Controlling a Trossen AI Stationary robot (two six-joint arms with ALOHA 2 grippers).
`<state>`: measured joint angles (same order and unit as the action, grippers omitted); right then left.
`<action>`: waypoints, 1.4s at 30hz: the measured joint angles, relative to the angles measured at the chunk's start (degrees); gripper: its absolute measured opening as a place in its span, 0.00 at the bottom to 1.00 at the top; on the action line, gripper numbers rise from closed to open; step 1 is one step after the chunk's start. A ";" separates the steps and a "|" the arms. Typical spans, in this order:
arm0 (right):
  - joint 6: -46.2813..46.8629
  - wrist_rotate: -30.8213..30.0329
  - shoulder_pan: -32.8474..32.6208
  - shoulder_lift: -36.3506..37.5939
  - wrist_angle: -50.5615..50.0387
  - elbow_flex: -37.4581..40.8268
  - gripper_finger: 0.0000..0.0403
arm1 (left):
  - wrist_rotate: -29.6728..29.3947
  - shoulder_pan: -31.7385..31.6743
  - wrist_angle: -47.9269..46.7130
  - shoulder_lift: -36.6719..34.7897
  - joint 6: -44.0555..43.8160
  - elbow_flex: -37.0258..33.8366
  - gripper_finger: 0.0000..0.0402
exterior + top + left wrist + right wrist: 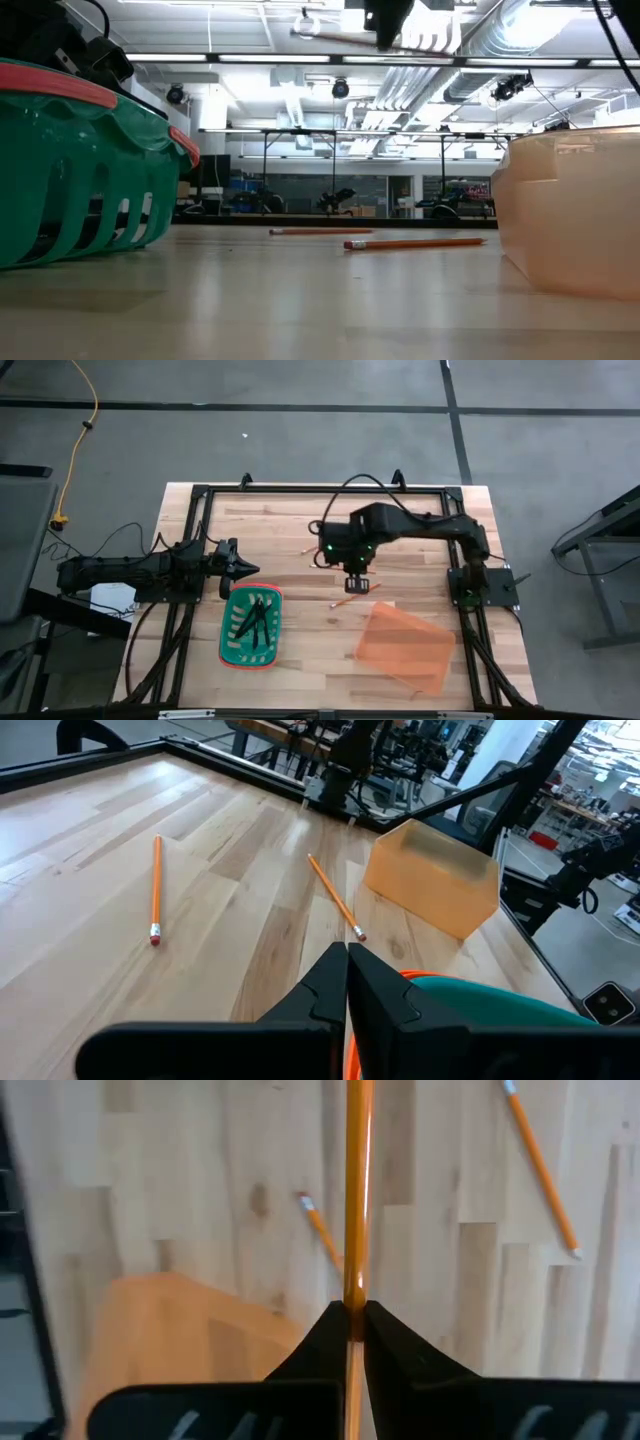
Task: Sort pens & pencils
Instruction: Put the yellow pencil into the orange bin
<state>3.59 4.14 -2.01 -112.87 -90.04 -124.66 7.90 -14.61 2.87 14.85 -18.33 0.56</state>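
My right gripper (357, 580) hangs over the table's middle, shut on one orange-yellow pencil (358, 1190), which also shows high in the low view as the pencil (335, 37). Two more pencils lie flat on the wood: one pencil (345, 601) just near of the gripper, the other pencil (310, 550) farther back to the left. The dark pens (255, 622) lie inside the green basket (232, 645). My left gripper (243, 568) waits shut just beyond the basket's far rim, touching nothing. My right gripper pinches the pencil's shaft (357, 1285) between its two fingertips, coming from above and pointing down. The fingers lie across the pencil. It is lifted clear of the table and lies about level below the gripper (385, 18).
An orange translucent bin (405, 647) stands on the table's near right, close to the lying pencil. The green basket sits near left. Bare wood lies between them and toward the far edge. A black frame (330, 491) runs around the tabletop.
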 joint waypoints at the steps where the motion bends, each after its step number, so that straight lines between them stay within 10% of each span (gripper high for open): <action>1: 0.81 0.02 -0.84 0.63 0.02 0.00 0.00 | 0.00 0.00 0.00 0.00 0.00 0.00 0.00; 21: 20.45 -7.41 -19.81 5.47 0.00 1.46 0.00 | -0.01 0.00 0.00 0.01 0.00 0.00 0.00; 42: 59.04 -2.40 -33.53 5.74 6.35 27.96 0.00 | 0.00 0.01 0.00 0.02 0.00 0.00 0.00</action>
<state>62.63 1.74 -35.54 -107.13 -83.69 -96.70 7.90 -14.60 2.87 14.87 -18.33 0.56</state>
